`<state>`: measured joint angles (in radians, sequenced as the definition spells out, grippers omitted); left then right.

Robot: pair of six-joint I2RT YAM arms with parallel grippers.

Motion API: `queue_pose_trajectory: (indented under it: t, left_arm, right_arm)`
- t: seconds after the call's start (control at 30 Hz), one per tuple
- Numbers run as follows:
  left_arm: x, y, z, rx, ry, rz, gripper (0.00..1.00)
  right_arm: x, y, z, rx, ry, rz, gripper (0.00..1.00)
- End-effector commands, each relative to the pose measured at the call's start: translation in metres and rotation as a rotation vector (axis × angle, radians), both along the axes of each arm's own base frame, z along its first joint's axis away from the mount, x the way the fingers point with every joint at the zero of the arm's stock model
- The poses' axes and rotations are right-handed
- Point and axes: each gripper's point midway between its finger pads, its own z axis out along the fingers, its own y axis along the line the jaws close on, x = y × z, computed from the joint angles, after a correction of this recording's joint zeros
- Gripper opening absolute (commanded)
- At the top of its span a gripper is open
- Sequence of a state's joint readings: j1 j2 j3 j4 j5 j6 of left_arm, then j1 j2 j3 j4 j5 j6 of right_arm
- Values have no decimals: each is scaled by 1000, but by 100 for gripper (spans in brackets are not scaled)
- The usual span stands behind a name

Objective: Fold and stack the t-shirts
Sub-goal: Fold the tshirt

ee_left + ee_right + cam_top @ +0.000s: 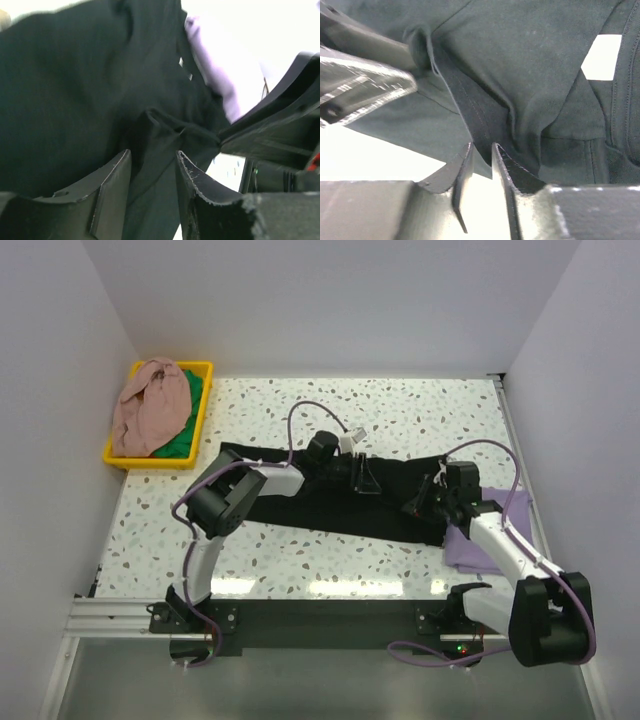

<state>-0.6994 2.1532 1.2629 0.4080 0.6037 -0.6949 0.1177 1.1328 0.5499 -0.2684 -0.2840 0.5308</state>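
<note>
A pale speckled surface point(400, 410) sits between plain white walls point(350, 300). The black t-shirt point(340, 518) lies across the middle of it as a long, rumpled band, running from left of centre down toward the right. To my eye the fold itself is the step in hand. The cloth is gathered lengthwise but is no neat rectangle yet, and nothing is stacked.

Both arms bend in over the shirt's right half. The right gripper point(482, 144) has its jaws nearly together on a hemmed ridge of the black cloth, which they are opening to let go. The left gripper point(153, 151) is just beside it. Its jaws stand apart astride another raised ridge of the same shirt and are not visibly squeezing it.

I'd judge the next move calls for the left jaws to draw away to the left, open. Then both arms would leave the shirt lying where it is.

The lavender t-shirt point(470, 552) lies at the black one's right end, beneath the right arm. Far left, the yellow bin point(203, 400) holds the pink t-shirt point(150, 405), heaped over the green t-shirt point(180, 447).
</note>
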Motion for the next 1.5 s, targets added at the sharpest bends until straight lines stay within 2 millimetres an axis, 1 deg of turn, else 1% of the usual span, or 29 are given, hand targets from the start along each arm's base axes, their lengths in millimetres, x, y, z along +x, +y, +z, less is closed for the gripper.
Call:
queue_pose_trajectory:
  t: [0.0, 0.03, 0.07, 0.2, 0.27, 0.43, 0.47, 0.5, 0.57, 0.6, 0.63, 0.67, 0.7, 0.73, 0.77, 0.8, 0.87, 0.9, 0.97, 1.0, 1.03, 1.13, 1.17, 1.2, 1.23, 1.27, 1.33, 1.4, 1.47]
  left_arm:
    - [-11, -3, 38, -93, -82, -46, 43]
    - [-17, 1, 32, -87, -71, -50, 42]
    - [-19, 3, 38, -93, -77, -46, 41]
    - [-27, 14, 42, -92, -92, -26, 40]
    - [-31, 20, 45, -91, -98, -16, 40]
    - [-40, 30, 54, -93, -105, -4, 39]
    - [-40, 32, 56, -92, -111, 2, 39]
    - [-40, 36, 60, -90, -119, 16, 39]
    - [-40, 40, 62, -80, -126, 32, 39]
    - [-37, 44, 61, -68, -128, 56, 39]
    - [-37, 47, 64, -61, -133, 69, 39]
    - [-35, 50, 65, -57, -135, 82, 39]
    - [-32, 54, 67, -47, -138, 107, 39]
    - [-29, 58, 68, -42, -139, 125, 39]
    - [-28, 61, 67, -35, -135, 140, 39]
    - [-24, 65, 65, -23, -134, 166, 39]
    - [-18, 74, 66, -6, -123, 201, 39]
    - [-14, 81, 64, 15, -114, 234, 39]
    - [-9, 89, 63, 32, -104, 265, 39]
    - [-4, 97, 61, 48, -93, 295, 39]
    - [-3, 100, 61, 56, -82, 310, 39]
    - [4, 113, 59, 79, -55, 356, 39]
    - [5, 116, 60, 87, -51, 366, 39]
    - [7, 119, 60, 97, -49, 381, 38]
    - [8, 126, 57, 123, -39, 398, 38]
    - [15, 133, 56, 144, -44, 435, 38]
    - [14, 143, 49, 190, -22, 461, 38]
    - [19, 157, 45, 225, -9, 509, 39]
    - [22, 165, 44, 231, 3, 538, 39]
  right_arm:
    - [-4, 6, 11, 25, -39, 31, 28]
    - [-5, 6, 11, 30, -37, 28, 30]
    - [-6, 5, 13, 31, -41, 23, 33]
    - [-10, 5, 23, 42, -63, 11, 41]
    - [-10, 2, 25, 33, -68, -7, 45]
    - [-4, -2, 26, 16, -65, -37, 47]
    - [0, -5, 25, 4, -70, -52, 47]
    - [7, -6, 30, -1, -89, -67, 47]
    - [16, -9, 26, -19, -76, -84, 47]
    - [27, -14, 30, -43, -96, -109, 47]
    - [32, -15, 30, -49, -92, -118, 47]
    - [37, -15, 23, -57, -65, -117, 47]
    - [48, -16, 30, -67, -89, -128, 47]
    - [54, -17, 30, -70, -94, -135, 47]
    - [59, -17, 23, -74, -77, -140, 47]
    - [67, -17, 25, -75, -83, -142, 47]
    - [70, -11, 18, -63, -64, -126, 46]
    - [71, -7, 10, -62, -47, -116, 46]
    - [67, 0, 0, -86, -27, -92, 45]
    - [65, 3, -4, -93, -21, -83, 45]
    - [60, 12, -7, -96, -20, -54, 45]
    - [48, 28, -12, -100, -11, -9, 44]
    - [41, 39, -13, -100, -10, 24, 44]
    - [33, 39, -18, -104, 8, 29, 44]
    - [29, 41, -12, -102, -9, 33, 44]
    - [19, 41, -16, -111, 2, 40, 44]
    - [14, 38, -8, -115, -23, 36, 44]
    - [8, 30, -10, -149, -16, 34, 45]
    - [6, 30, -9, -153, -16, 49, 47]
